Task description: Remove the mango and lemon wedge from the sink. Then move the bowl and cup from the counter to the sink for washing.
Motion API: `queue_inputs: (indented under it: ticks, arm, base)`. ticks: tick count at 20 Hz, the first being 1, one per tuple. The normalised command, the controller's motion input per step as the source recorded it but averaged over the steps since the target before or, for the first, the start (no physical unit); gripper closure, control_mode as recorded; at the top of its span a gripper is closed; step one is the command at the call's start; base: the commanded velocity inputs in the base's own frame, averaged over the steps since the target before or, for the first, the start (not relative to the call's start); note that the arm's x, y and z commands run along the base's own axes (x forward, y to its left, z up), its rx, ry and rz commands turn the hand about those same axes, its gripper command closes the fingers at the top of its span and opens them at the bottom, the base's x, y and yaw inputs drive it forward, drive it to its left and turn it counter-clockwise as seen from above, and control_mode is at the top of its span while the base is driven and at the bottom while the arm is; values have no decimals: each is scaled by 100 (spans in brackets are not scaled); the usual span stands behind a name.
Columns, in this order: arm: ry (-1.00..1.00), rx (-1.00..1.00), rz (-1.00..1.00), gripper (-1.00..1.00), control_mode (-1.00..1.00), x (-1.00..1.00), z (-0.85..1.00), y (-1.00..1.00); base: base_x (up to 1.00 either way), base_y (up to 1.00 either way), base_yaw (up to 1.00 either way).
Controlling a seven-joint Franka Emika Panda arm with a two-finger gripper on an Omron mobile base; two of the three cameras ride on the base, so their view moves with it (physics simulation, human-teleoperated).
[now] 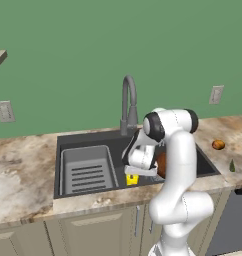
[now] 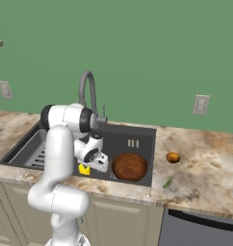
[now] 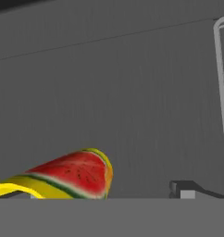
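Arm (image 1: 180,165): showing glossy white rounded segments, dark bands ringing the joints, bulbous white base link, no visible cables.

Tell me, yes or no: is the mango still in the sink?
No, the mango sits on the counter, right of the sink.

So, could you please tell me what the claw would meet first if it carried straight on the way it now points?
Most likely the sink's dark grey inner surface: the open claw faces it, with the cup low beside its line. Depth is unclear.
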Motion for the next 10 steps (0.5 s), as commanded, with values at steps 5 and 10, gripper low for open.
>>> queue_inputs:
  ticks: [5,10]
  arm:
    - [-8,0,0,-100,-100,-22,1,13]
    - [-5,0,0,-100,-100,-7,8,9]
  base:
    - [0,0,0]
    - [0,0,0]
